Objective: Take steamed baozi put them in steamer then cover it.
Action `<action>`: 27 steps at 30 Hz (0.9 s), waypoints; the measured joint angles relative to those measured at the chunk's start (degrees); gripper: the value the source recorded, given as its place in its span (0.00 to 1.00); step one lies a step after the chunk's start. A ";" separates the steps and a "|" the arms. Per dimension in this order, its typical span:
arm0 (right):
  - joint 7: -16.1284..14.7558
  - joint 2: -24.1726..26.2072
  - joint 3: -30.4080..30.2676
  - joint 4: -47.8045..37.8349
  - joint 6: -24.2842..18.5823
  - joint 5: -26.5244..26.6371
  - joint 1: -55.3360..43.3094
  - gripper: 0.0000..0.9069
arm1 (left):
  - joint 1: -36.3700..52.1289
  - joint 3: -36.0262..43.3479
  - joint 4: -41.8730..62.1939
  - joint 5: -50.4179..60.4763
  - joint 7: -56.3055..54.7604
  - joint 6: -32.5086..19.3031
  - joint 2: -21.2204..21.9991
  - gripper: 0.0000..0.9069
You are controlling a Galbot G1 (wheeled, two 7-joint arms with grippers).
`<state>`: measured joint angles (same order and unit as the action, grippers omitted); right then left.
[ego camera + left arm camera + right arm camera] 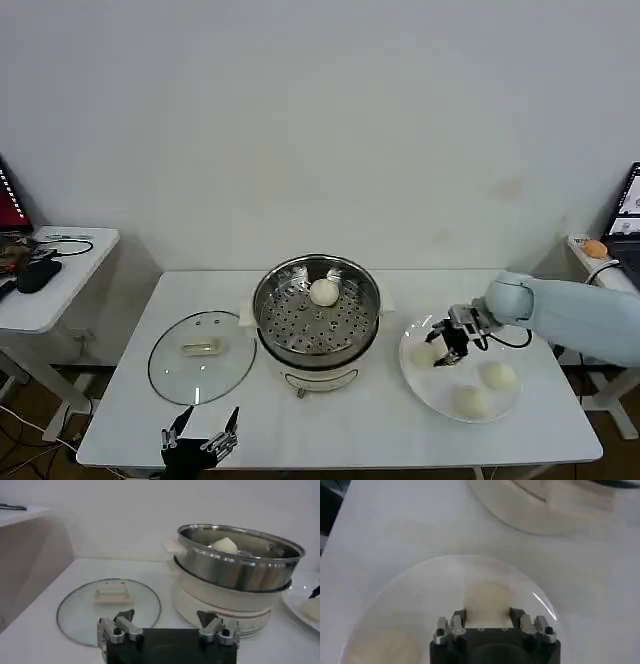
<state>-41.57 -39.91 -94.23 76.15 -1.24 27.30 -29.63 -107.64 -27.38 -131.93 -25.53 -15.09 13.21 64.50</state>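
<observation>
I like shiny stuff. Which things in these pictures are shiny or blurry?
Head view: the steamer gleams, and the cover glints on the table. Left wrist view: the steamer's steel wall shows bright streaks behind the open left gripper. Right wrist view: the plate and the bun in the right gripper look soft and blurry.

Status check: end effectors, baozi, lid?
Right end effector gripping a plate baozi. Left end effector open, idle near lid. One baozi in steamer, uncovered.

Steamer (316,318) mid-table, one baozi (324,292) inside. Cover (201,356) flat to its left. Plate (415,375) to its right.
</observation>
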 measured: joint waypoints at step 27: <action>1.57 -2.04 -10.40 12.50 1.59 11.14 -25.79 0.68 | 1.96 1.14 1.31 0.12 -0.08 0.00 -1.35 1.00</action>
<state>-40.00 -41.95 -104.63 88.65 0.35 38.44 -55.43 -105.69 -26.24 -130.62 -25.41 -15.17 13.21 63.15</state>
